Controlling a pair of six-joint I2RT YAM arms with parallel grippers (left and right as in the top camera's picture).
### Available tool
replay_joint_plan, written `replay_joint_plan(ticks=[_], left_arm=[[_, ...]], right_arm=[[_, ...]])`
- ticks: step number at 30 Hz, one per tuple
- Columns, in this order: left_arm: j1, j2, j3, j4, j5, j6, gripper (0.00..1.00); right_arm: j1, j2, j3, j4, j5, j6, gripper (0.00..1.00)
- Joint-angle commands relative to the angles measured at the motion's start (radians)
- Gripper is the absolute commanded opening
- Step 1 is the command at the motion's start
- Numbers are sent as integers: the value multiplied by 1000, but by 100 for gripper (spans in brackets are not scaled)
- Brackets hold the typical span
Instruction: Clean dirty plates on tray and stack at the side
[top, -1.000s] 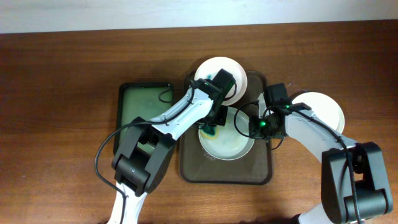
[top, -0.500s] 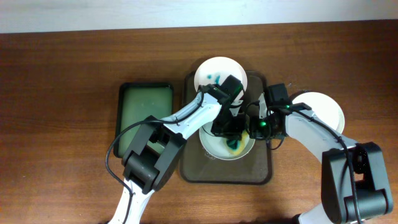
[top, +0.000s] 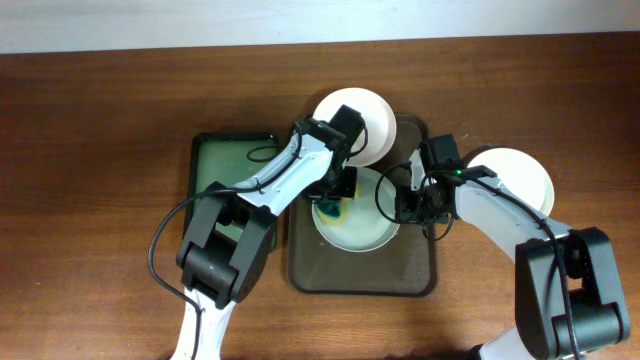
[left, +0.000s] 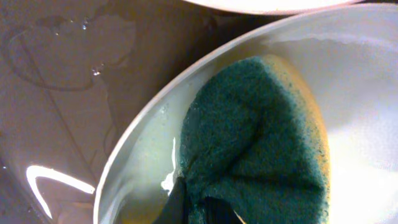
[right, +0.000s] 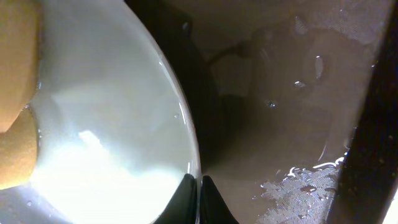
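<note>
Overhead view: the right gripper (top: 402, 203) pinches the right rim of the plate (top: 362, 230) in the brown tray (top: 360, 278), steadying it so the left gripper (top: 335, 201), clenched on the sponge (left: 261, 143), can scrub its left side.

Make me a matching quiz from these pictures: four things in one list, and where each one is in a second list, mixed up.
Things:
1. sponge
2. green tray
3. middle plate
4. far-right plate

Places:
A. on the bare table, right of the brown tray
B. on the table, left of the brown tray
C. clamped in the left pincer
D. on the brown tray, rim pinched by the right pincer

Pairs: 1-C, 2-B, 3-D, 4-A
</note>
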Motion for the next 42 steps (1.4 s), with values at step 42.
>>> replay_joint_plan(ticks=[42], left_arm=[[395,-442,-393,6,-271,32,18]], right_arm=[[151,-410,47,-207,418,14,4]])
